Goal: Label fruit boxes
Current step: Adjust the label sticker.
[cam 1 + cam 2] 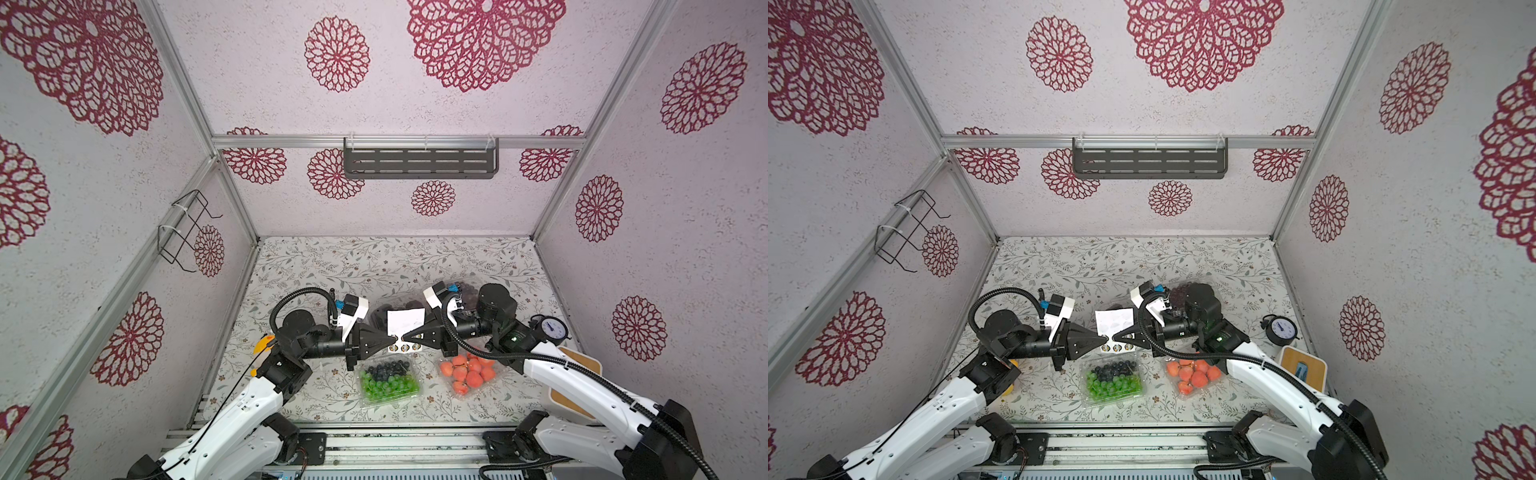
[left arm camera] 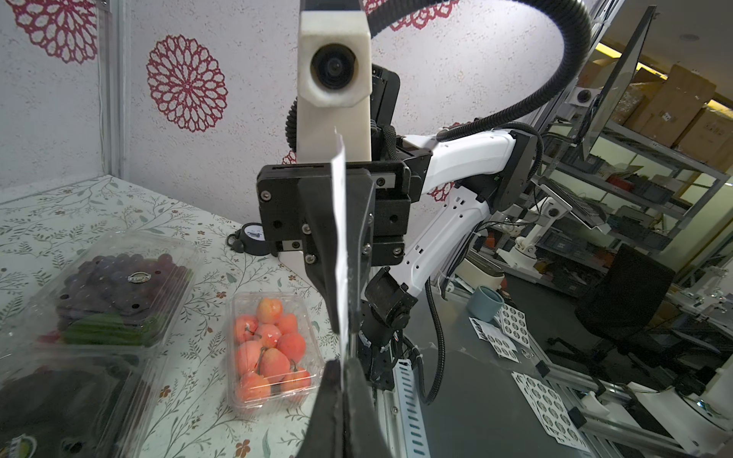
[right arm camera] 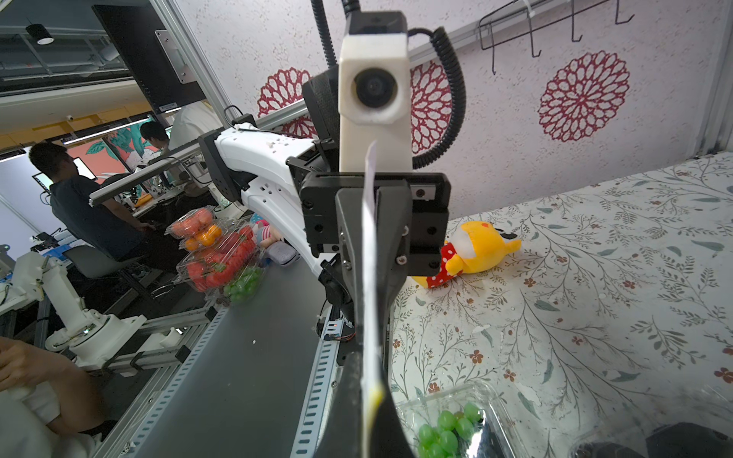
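A white sticker sheet (image 1: 405,321) hangs upright above the table's middle, edge-on in the wrist views (image 2: 340,238) (image 3: 369,277). My left gripper (image 1: 395,341) (image 2: 342,380) is shut on its lower corner from the left. My right gripper (image 1: 410,338) (image 3: 371,392) is shut on it from the right, tip to tip. The green-and-blue fruit box (image 1: 388,382) and the orange-red one (image 1: 467,372) lie nearer the front. The black-fruit box (image 2: 67,400) sits behind the sheet. The dark purple box (image 2: 119,289) is partly hidden by my right arm in both top views.
A round dial gauge (image 1: 550,326) and a wood-topped scale (image 1: 575,382) stand by the right wall. A yellow plush toy (image 3: 476,246) lies under my left arm. A wire rack (image 1: 187,230) hangs on the left wall, a dark shelf (image 1: 419,162) on the back wall.
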{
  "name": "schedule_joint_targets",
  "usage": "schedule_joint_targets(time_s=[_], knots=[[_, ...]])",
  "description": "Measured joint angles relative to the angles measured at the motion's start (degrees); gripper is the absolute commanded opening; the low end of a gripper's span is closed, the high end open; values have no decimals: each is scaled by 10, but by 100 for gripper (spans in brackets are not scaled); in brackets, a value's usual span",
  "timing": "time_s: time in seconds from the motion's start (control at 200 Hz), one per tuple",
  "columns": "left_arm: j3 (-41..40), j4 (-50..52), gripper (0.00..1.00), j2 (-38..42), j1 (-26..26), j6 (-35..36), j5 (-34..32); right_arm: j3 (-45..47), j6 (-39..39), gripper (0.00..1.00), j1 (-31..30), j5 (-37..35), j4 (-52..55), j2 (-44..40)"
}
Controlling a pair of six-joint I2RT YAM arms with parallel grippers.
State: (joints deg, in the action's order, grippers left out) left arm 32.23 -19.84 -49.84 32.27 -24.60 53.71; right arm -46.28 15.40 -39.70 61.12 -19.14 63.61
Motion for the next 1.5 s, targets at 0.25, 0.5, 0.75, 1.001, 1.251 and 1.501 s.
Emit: schedule_joint_targets(time_s=[0.25, 0.5, 0.75, 1.001, 1.251, 1.501], knots=[[0, 2, 6, 1, 0, 8, -4, 0, -4, 0, 0, 0, 0, 0], [1, 2, 13, 1, 0, 8, -3, 0, -4, 0, 0, 2, 0, 0], [4, 4, 3, -1, 0, 8, 1, 0, -4, 0, 0, 2, 0, 0], [4, -2, 5, -1, 0, 4, 9, 0, -4, 0, 0, 2, 0, 0], [7, -8, 0, -10, 0, 3, 13, 1, -4, 0, 0, 2, 0, 0], [7, -27, 0, -15, 0, -9, 28, 17, 12, 0, 0, 7, -47, 4]])
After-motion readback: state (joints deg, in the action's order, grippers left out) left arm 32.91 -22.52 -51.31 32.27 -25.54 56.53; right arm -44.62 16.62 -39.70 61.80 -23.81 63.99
